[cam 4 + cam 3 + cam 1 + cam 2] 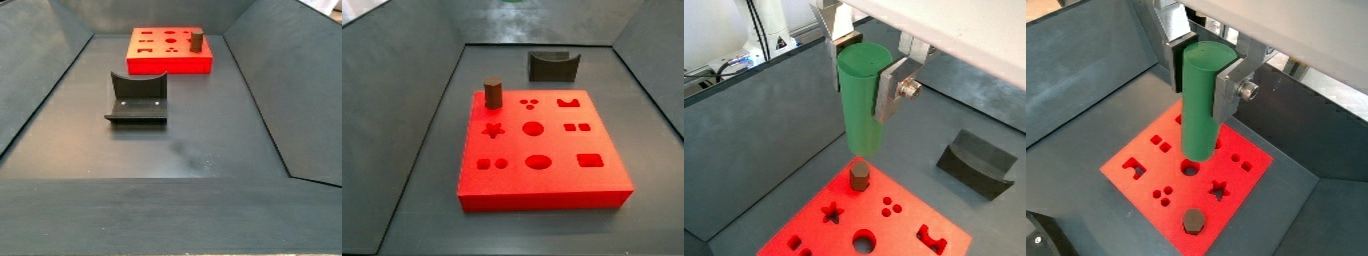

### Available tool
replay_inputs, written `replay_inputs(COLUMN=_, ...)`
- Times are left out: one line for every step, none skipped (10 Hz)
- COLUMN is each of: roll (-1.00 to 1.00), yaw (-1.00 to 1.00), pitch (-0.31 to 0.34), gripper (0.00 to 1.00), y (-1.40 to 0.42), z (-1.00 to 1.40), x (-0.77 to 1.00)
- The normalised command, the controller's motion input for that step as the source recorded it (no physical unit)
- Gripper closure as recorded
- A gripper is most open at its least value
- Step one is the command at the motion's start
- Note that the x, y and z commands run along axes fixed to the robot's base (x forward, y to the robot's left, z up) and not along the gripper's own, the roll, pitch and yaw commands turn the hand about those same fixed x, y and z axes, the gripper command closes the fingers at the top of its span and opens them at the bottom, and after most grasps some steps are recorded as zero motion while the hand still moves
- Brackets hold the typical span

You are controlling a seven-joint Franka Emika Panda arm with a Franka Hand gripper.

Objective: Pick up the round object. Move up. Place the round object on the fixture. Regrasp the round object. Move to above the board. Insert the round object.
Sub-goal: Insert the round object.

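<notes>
My gripper (863,75) is shut on the round object, a smooth green peg (861,100), gripped near its top end and hanging upright; both wrist views show this (1203,72). The peg (1204,100) hangs well above the red board (1146,165), with its lower end over the board's middle, near a round hole (1189,168). The board also shows in both side views (543,185) (167,62). The dark grey fixture (981,160) with its U-shaped notch stands empty on the floor beside the board (552,66) (138,98). The gripper is out of both side views.
A short dark-brown cylinder (493,93) stands upright in a hole at a corner of the board, and shows elsewhere too (859,178) (1193,221) (195,43). Dark sloping walls (422,70) enclose the grey floor (187,150).
</notes>
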Motion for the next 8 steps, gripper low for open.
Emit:
replay_inputs(roll=0.01, yaw=0.0, pitch=0.0, gripper=1.0, y=-0.02, z=-0.06, x=0.0)
replay_inputs(roll=0.0, yaw=-0.08, pitch=0.08, gripper=1.0, y=0.0, z=-0.08, x=0.28)
replay_inputs(roll=-0.03, yaw=0.0, pitch=-0.026, gripper=1.0, y=0.0, z=-0.14, x=0.0)
replay_inputs(roll=-0.22, yaw=0.07, pitch=-0.18, gripper=1.0, y=0.05, z=-0.55, x=0.0)
replay_inputs(roll=-0.26, yaw=0.09, pitch=-0.124, gripper=1.0, y=0.0, z=-0.59, x=0.03)
replay_inputs(roll=-0.26, yaw=0.14, pitch=-0.127, gripper=1.0, y=0.0, z=-0.6, x=0.33)
replay_inputs(roll=-0.23, yaw=0.0, pitch=-0.149, gripper=1.0, y=-0.13, z=-0.64, x=0.59)
replay_inputs(roll=-0.19, yaw=0.0, pitch=-0.173, gripper=1.0, y=-0.29, z=-0.71, x=0.48)
